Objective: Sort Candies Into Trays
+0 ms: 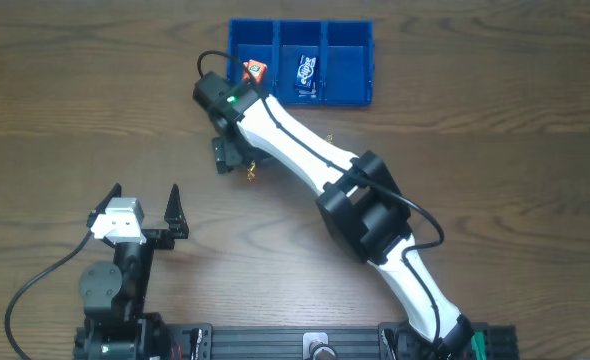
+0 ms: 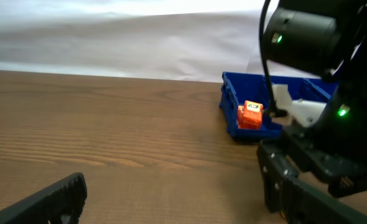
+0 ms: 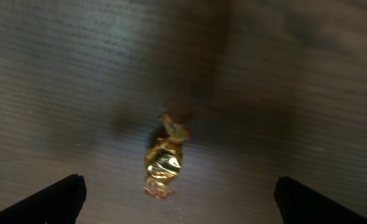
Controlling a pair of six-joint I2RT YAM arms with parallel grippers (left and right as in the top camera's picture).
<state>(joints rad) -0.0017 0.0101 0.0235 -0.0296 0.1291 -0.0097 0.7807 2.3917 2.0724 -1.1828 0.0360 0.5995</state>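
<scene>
Dark wooden table (image 1: 495, 160) carried a gold foil-wrapped candy (image 3: 163, 158) lying flat directly beneath the right gripper (image 1: 235, 160), between its spread fingers and touching neither. The left gripper (image 1: 144, 195) stood released, well apart from the blue plastic three-compartment tray (image 1: 367, 60).

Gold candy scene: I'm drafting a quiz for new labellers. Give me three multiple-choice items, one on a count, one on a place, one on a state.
1. How many compartments has the blue tray?
A) two B) three C) five
2. Where is the gold candy?
A) in the blue tray B) on the table under the right gripper C) on the tray's rim
3. The right gripper's fingers are:
A) open B) shut on the candy C) shut on nothing

Key: 1 B, two dividers split it in three; 2 B, it lies on bare wood between the fingers; 3 A, they stand wide apart either side of the candy.
</scene>
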